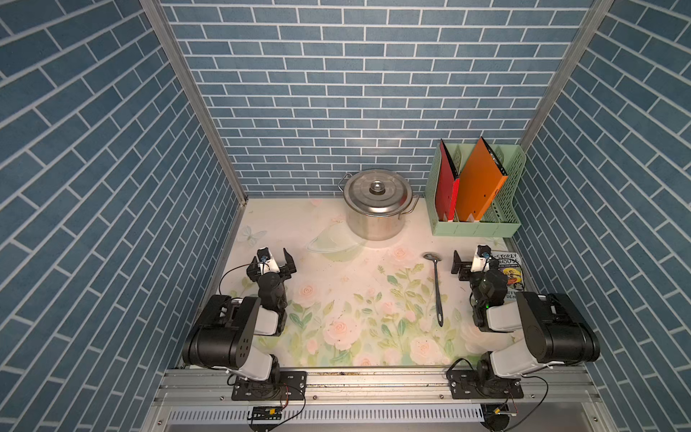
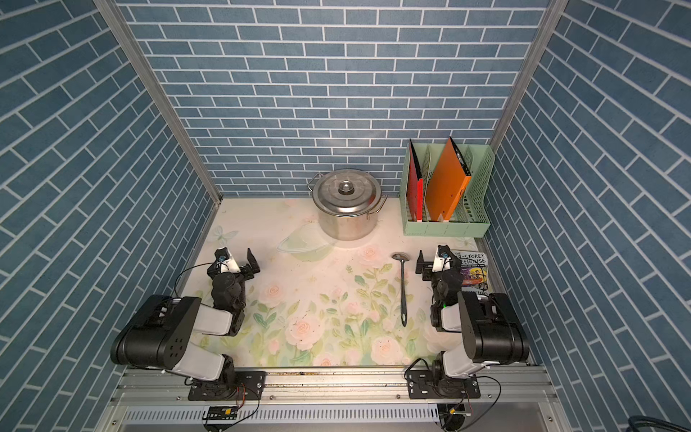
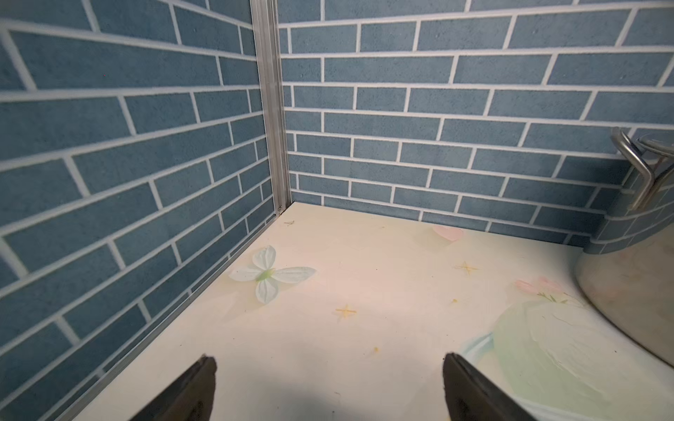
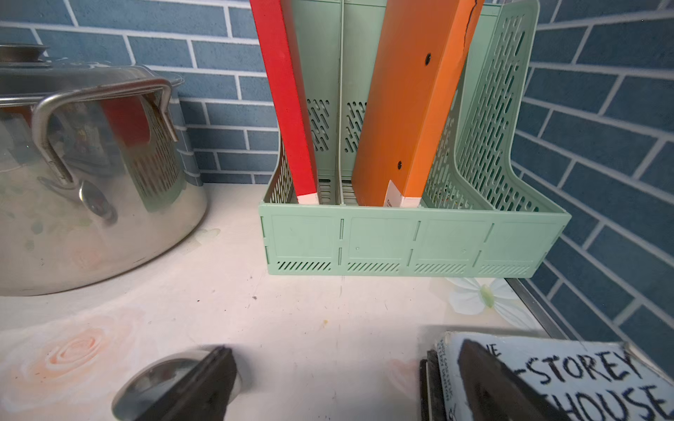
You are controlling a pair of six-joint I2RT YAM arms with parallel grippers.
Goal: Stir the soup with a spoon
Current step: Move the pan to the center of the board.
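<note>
The left gripper (image 1: 275, 260) is low over the left side of the bench (image 1: 355, 299), a surface printed with pale roses. Its jaws stand wide apart with nothing between them; the left wrist view shows only bare bench between the two dark fingers (image 3: 193, 386). The right gripper (image 1: 473, 262) is in the mirrored place on the right side, also spread wide and empty. I judge this to be a waiting posture: each arm is folded back toward its base, which leaves the middle of the bench free.

The spoon (image 1: 436, 288), a long slender grey metal ladle with a small oval bowl, lies flat on the bench just to the left of the right gripper. Its bowl points far, toward the pot, and its looped handle end points near. Being so close, it is probably meant for the right arm. The thin handle lying flat may be hard to pinch.

Farther away, in the middle against the far wall, stands the round stainless steel pot (image 1: 377, 220), with its flat steel lid (image 1: 377, 189) on it. So the soup cannot be seen, and I think the lid must come off first, perhaps with the left arm.

At the far right a pale green plastic file rack (image 1: 475, 226) holds a red folder (image 1: 447, 183) and an orange folder (image 1: 480, 179). A paperback book (image 1: 510, 260) lies flat at the right edge, partly under the right gripper. These seem to have no part in the task.
</note>
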